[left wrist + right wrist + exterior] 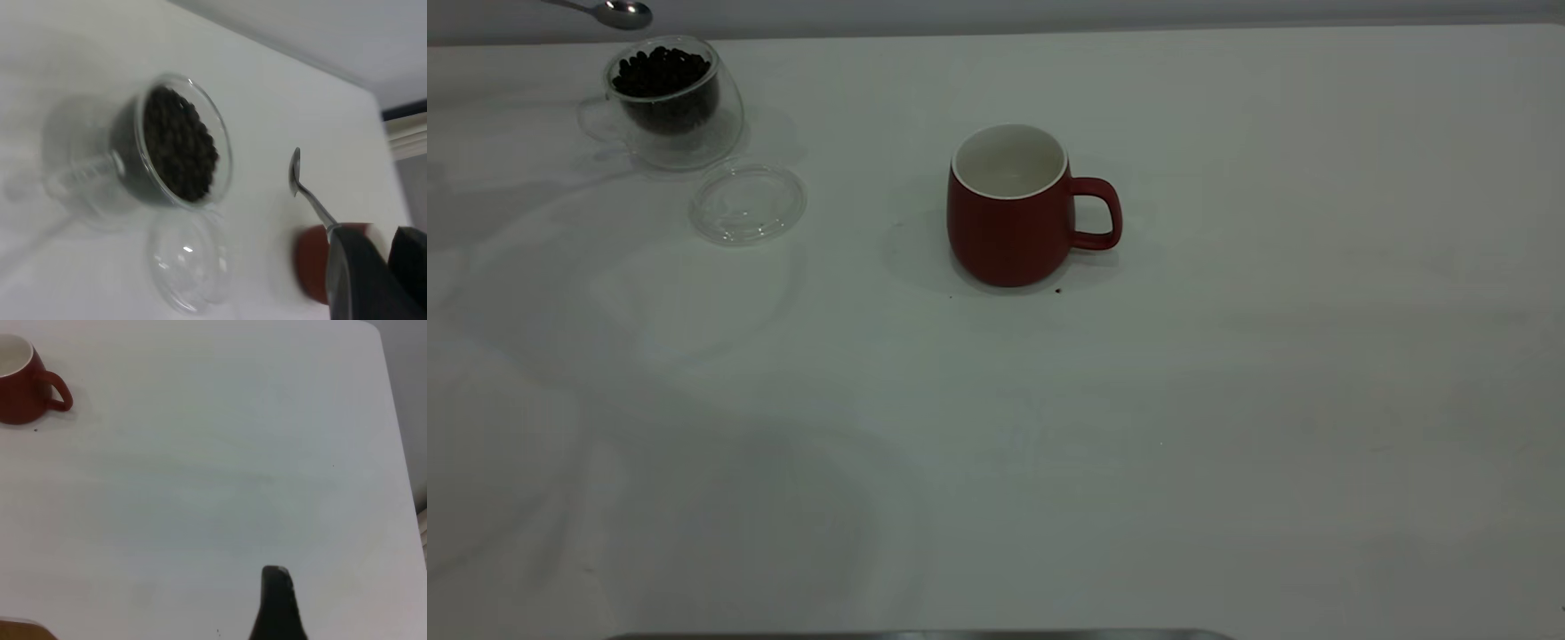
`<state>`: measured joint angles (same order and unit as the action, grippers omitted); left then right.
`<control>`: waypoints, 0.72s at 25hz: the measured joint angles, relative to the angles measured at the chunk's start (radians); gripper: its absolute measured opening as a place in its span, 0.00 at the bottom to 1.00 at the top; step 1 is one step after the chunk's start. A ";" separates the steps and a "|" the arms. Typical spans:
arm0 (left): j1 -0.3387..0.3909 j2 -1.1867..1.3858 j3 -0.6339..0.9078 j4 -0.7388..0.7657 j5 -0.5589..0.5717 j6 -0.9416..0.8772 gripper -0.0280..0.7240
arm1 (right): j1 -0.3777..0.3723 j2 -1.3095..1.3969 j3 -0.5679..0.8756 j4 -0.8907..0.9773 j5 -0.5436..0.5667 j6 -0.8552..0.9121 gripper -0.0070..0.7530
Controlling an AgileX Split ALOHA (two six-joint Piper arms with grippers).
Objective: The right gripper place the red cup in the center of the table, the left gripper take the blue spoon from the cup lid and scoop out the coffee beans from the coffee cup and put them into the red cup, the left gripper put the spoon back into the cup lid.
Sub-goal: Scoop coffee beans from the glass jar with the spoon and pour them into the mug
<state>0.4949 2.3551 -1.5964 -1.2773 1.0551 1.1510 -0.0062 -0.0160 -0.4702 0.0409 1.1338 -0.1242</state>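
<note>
The glass cup (143, 157) lay toward nine o'clock on the white table (280, 93), its mouth turned to the camera and filled with dark coffee beans (179, 143). Its clear handle (73, 175) reached out toward nine o'clock. Just beside the cup, at about six o'clock, rested the clear lid (189, 268), bare of any load. At four o'clock the left gripper (370, 280) was closed on the spoon (308, 190), whose silver bowl pointed toward twelve o'clock and hung in the air, apart from the glass cup and with nothing seen in it. Behind the gripper, partly hidden, stood the blurred red cup (312, 263).
</note>
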 joint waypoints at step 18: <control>-0.080 0.018 0.000 -0.018 -0.286 0.152 0.20 | 0.000 0.000 0.000 0.000 0.000 0.000 0.79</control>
<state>0.4150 2.3732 -1.5964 -1.2949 0.7691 1.3029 -0.0062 -0.0160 -0.4702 0.0409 1.1338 -0.1242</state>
